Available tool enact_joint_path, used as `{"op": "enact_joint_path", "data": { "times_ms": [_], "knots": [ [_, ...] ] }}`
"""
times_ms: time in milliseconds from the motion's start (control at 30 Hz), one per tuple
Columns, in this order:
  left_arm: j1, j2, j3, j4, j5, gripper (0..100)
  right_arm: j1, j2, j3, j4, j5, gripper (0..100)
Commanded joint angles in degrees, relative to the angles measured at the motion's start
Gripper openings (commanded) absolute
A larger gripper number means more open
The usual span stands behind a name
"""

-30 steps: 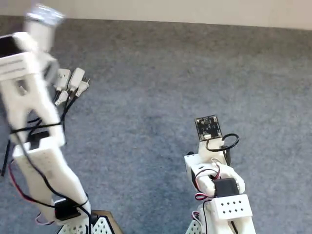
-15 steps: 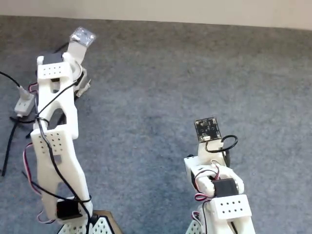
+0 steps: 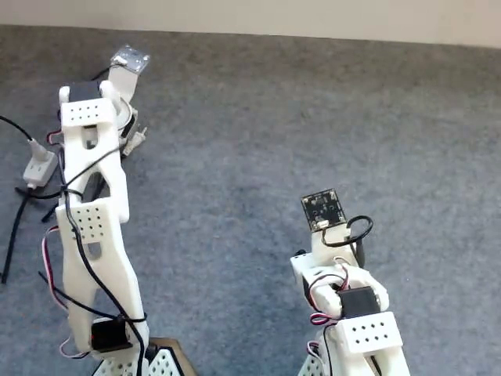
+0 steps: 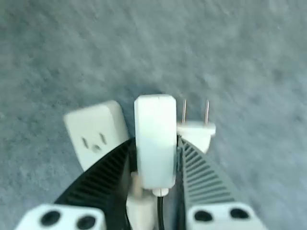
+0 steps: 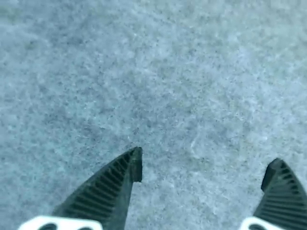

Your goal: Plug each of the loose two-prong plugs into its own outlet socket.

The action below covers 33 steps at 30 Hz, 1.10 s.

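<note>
At the far left of the grey surface point(image 3: 258, 117), the left claw point(image 4: 156, 146) is clamped on a white corded block point(image 4: 154, 120), seemingly to line it up with the socket point(image 4: 96, 136) and loose plug point(image 4: 195, 127) flanking it, while the right claw point(image 5: 206, 165) gapes wide, idle.

Place: a small robotics lab or maker's test bench, from where I stand.
Surface: a grey, short-pile carpet covering point(image 3: 258, 117) lies over the whole tabletop, running back to a pale strip of wall point(image 3: 313, 14).
Machines: a white printed-plastic left arm point(image 3: 90, 227) and its twin, the right arm point(image 3: 356, 325), stand side by side.
Wiring: loose red, white and black servo leads point(image 3: 321, 301) run along the joints.
Electronics: a bare black circuit-board camera point(image 3: 323, 208) sits uncovered on the right arm.
Test piece: a white socket block on a black cord point(image 3: 37, 166) lies on the carpet covering.
</note>
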Motion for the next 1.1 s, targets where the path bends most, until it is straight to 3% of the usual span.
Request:
{"op": "enact_joint_path", "data": {
  "times_ms": [0,133,267,333,633,867,967,1067],
  "knots": [
    [4.09,-1.89,-17.63,17.14,0.26,0,-0.40,-1.01,-0.13,-1.10,0.44,37.5],
    [5.76,-4.09,-21.49,20.75,0.88,0,-0.40,-1.01,-0.13,-1.10,0.44,37.5],
    [7.96,-13.41,-9.19,20.75,1.93,0,-0.40,-1.01,-0.04,-1.19,0.44,37.5],
    [10.24,-19.65,0.66,20.75,0.79,0,-0.40,-1.01,-0.04,-1.19,0.44,37.5],
    [24.04,-54.81,59.38,19.87,-18.55,0,-0.31,-1.01,-0.04,-1.27,0.44,37.5],
    [24.84,-69.05,93.85,1.85,-25.41,0,-0.31,-1.01,-0.04,-1.27,0.44,37.5],
    [25.27,-69.32,99.82,-3.96,-25.32,1,-0.31,-1.01,0.04,-2.33,0.44,37.5],
    [25.27,-69.32,100.97,-4.48,-25.32,4,-0.31,-1.01,1.10,-2.77,0.44,37.5]
  ]
}}
